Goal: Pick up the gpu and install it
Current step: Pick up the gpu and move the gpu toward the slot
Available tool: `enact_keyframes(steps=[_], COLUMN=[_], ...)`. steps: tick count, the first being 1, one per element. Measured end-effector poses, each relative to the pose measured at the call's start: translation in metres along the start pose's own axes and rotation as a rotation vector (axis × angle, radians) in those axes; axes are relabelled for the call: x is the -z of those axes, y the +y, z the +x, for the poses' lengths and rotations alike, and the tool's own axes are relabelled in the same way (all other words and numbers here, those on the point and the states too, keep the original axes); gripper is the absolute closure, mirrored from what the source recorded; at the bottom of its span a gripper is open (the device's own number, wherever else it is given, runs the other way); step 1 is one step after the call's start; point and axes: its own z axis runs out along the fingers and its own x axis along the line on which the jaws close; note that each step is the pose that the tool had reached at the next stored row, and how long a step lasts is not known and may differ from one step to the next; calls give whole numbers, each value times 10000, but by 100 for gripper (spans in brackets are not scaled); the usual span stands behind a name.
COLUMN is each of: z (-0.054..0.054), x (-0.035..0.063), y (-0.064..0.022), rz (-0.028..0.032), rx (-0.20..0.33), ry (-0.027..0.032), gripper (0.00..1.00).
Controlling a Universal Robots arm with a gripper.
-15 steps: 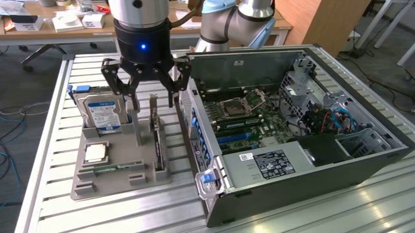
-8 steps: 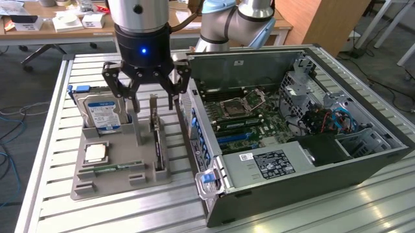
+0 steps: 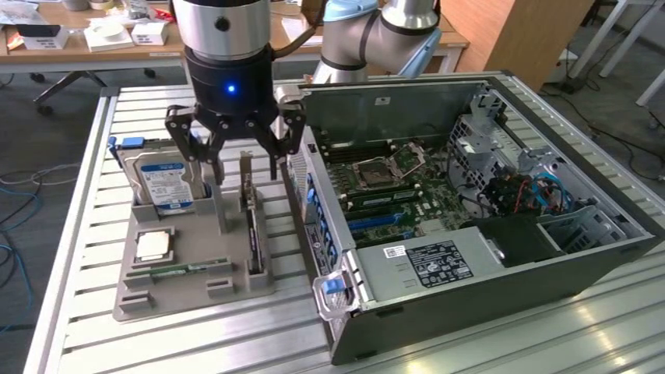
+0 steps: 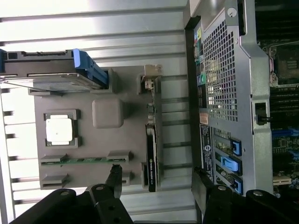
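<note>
Grey plastic tray [image 3: 140, 290] nearest, on slatted metal surface [image 3: 208, 343]. Gpu [image 3: 254, 234] stands on edge in tray slot, on side toward open computer case [image 3: 468, 312], metal bracket [image 3: 246, 167] at far end. Judged light, stiff, fragile: best pinched across flat faces near top edge, gently. Jaws spread wide, empty, hanging above bracket end. Hard drive [image 3: 161, 183] upright beside.

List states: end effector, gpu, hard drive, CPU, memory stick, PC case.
end effector: open, empty, over the gpu
gpu: on edge in tray slot, not gripped
hard drive: upright in tray slot
CPU: flat in tray recess
memory stick: seated in tray slot
PC case: side open, motherboard exposed
</note>
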Motion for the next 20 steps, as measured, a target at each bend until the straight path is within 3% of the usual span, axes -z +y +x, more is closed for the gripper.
enact_keyframes(steps=[20], z=[5], x=[-124], y=[-4], rz=[10], rx=[0], ry=[-1], gripper=[29])
